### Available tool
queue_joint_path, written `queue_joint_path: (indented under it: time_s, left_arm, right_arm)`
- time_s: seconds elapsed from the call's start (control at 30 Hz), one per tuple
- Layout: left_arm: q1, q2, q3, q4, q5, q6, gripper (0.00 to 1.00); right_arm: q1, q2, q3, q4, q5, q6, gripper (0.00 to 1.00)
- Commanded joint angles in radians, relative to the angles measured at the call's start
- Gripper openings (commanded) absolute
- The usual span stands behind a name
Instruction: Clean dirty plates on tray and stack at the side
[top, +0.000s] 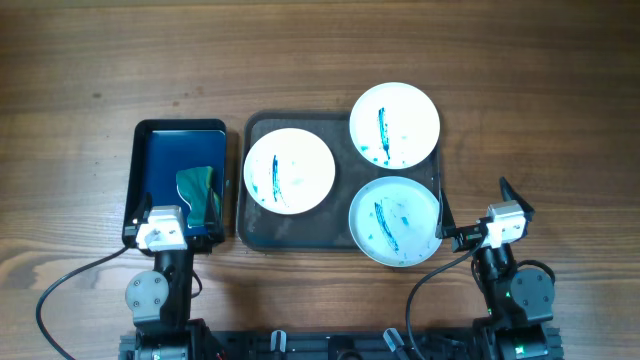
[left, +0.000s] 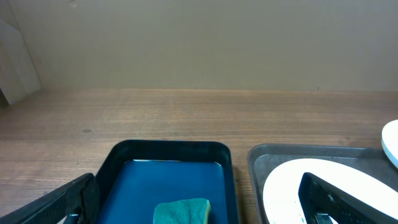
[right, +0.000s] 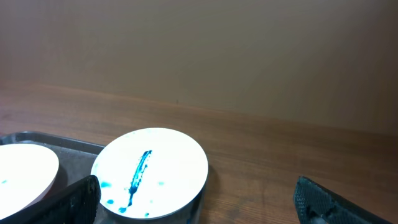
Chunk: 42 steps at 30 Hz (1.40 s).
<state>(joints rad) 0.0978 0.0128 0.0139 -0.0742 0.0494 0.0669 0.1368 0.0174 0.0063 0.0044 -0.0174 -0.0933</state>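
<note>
- Tray (top: 300, 232) at table centre, three white plates on it, all streaked with blue-green. None cleaned, none stacked; the job looks unstarted.
- Left plate (top: 289, 170) lies wholly inside the tray at 9 o'clock.
- Far plate (top: 394, 123) sits at 1 o'clock and overhangs the tray's corner.
- Near plate (top: 394, 220) sits at 5 o'clock and overhangs the near rim.
- Blue bin (top: 180, 128) is just beside the tray at its 9 o'clock. The green sponge (top: 198, 190) lies in the bin's near half.
- Left gripper (top: 178, 205) hangs over the near end of the bin, fingers spread wide, holding nothing. The sponge is between them and a little ahead.
- Right gripper (top: 475, 208) sits off the tray's 4 o'clock corner, also wide open and empty. Its inner finger is close to the near plate's rim; contact or a gap, I cannot tell from overhead.

Risks:
- The two overhanging plates rest partly on the raised rim. Wiping pressure on the outer half could rock or skid them off the tray.
- An unbraced plate may slide under the sponge, so the stain gets pushed around rather than lifted.
- A right arm move toward 9 o'clock could knock the near plate.
- A shallow pinch on the sponge's edge could let it fold or drop.
</note>
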Motion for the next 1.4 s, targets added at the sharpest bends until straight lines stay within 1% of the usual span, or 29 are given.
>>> queue_joint_path:
  time_s: [0.0,0.7,0.73,0.77,0.87,0.9,0.97,1.07,1.1,1.17,1.23,1.27,1.3,1.37]
  left_arm:
    - [-0.005,-0.007,-0.008,0.000,-0.017,0.015,1.00]
    - [-0.005,-0.007,-0.008,0.000,-0.013,0.015,1.00]
    - [-0.005,-0.007,-0.008,0.000,-0.007,0.002,1.00]
    - [-0.005,-0.007,-0.007,0.005,0.028,-0.031,1.00]
    - [-0.005,-0.007,-0.005,0.035,0.248,-0.035,1.00]
    - [-0.005,-0.007,-0.002,0.037,0.288,-0.035,1.00]
    - [-0.003,0.013,0.031,-0.029,0.286,-0.089,1.00]
    - [-0.003,0.109,0.106,-0.046,0.263,-0.108,1.00]
    - [-0.003,0.187,0.168,-0.046,0.238,-0.108,1.00]
    - [-0.003,0.361,0.331,-0.080,0.238,-0.100,1.00]
    - [-0.003,0.546,0.521,-0.175,0.238,-0.098,1.00]
    - [-0.003,0.671,0.657,-0.252,0.238,-0.098,1.00]
    - [-0.003,0.766,0.755,-0.314,0.238,-0.098,1.00]
    - [-0.004,0.949,0.954,-0.450,0.239,-0.098,1.00]
  right_arm:
    - [0.000,-0.013,-0.001,0.002,0.018,0.014,1.00]
    - [0.000,-0.013,-0.001,0.003,0.017,0.015,1.00]
    - [0.000,-0.013,-0.001,0.003,0.017,0.016,1.00]
    - [0.000,-0.012,-0.001,0.003,0.017,0.017,1.00]
    - [0.000,-0.012,-0.001,0.006,-0.054,0.044,1.00]
    - [0.000,-0.012,-0.001,0.006,-0.069,0.045,1.00]
    - [0.000,-0.007,-0.001,0.004,-0.129,0.050,1.00]
    - [0.000,0.036,0.013,-0.004,-0.154,0.048,1.00]
    - [0.000,0.067,0.031,-0.006,-0.170,0.048,1.00]
    - [0.000,0.178,0.100,-0.005,-0.276,0.054,1.00]
    - [0.000,0.294,0.176,-0.006,-0.325,0.103,1.00]
    - [0.000,0.384,0.239,-0.008,-0.348,0.125,1.00]
    - [0.000,0.442,0.285,-0.012,-0.368,0.133,1.00]
    - [0.000,0.595,0.423,-0.064,-0.406,0.177,1.00]
